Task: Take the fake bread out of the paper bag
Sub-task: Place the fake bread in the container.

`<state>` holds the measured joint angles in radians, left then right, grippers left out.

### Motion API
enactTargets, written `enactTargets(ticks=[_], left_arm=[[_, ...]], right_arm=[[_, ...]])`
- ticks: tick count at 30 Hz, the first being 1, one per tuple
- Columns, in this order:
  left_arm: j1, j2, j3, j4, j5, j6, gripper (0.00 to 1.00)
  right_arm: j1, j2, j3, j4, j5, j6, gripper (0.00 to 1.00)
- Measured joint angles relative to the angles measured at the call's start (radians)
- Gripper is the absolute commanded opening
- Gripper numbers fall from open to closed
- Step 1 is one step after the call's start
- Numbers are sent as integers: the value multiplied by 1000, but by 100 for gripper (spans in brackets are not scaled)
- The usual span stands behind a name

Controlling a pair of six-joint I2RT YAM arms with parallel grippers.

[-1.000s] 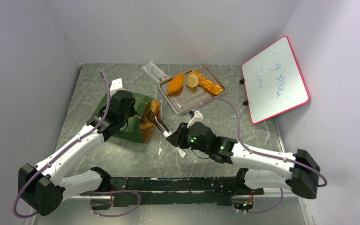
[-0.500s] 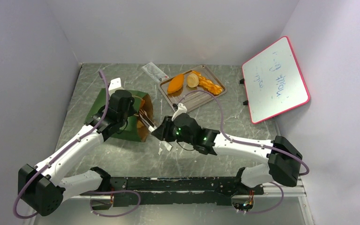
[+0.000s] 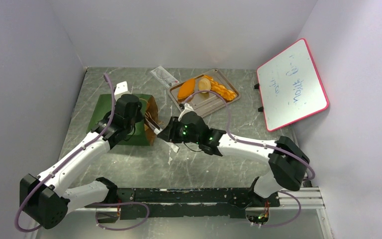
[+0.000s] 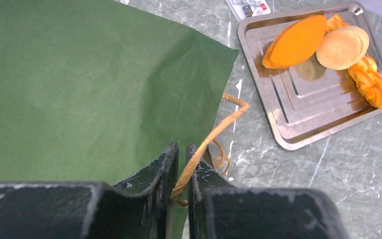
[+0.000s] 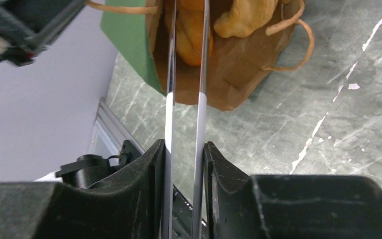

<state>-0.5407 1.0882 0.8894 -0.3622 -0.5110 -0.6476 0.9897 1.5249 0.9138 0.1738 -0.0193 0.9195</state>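
Note:
The paper bag (image 3: 114, 117) lies on its side, green outside, its brown mouth facing right. My left gripper (image 3: 142, 115) is shut on its tan handle (image 4: 214, 132), beside the green wall (image 4: 79, 84). My right gripper (image 3: 173, 135) is shut on metal tongs (image 5: 186, 74) with white grips. The tong tips reach into the bag's mouth (image 5: 238, 64), around an orange bread piece (image 5: 191, 30); a golden piece (image 5: 243, 17) lies beside it. On the metal tray (image 3: 206, 105) lie an oval loaf (image 3: 186, 88), a round bun (image 3: 204, 85) and a braided stick (image 3: 221, 90).
A pink-framed whiteboard (image 3: 292, 84) leans at the right wall. A small plastic packet (image 3: 164, 75) lies left of the tray. The tray also shows in the left wrist view (image 4: 308, 119). Grey walls enclose the marbled table.
My right arm has reached left and further away, pushing the tongs from the bag's edge into its mouth. The bag's mouth has swung a little left in my left gripper.

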Motion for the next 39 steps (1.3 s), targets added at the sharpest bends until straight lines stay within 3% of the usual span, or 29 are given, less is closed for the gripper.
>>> enactTargets(ticks=[9,20,39], left_arm=[[14,6,0,13,0,-1,7],[15,18,0,22,0,-2,7],[30,32,-25,54,8,0,7]], right_arm=[[-5,-181,-66,-23,0,2,20],[-9,-248,-167,-37,2,7,20],[-9,-678,-307,-293,166,48,14]])
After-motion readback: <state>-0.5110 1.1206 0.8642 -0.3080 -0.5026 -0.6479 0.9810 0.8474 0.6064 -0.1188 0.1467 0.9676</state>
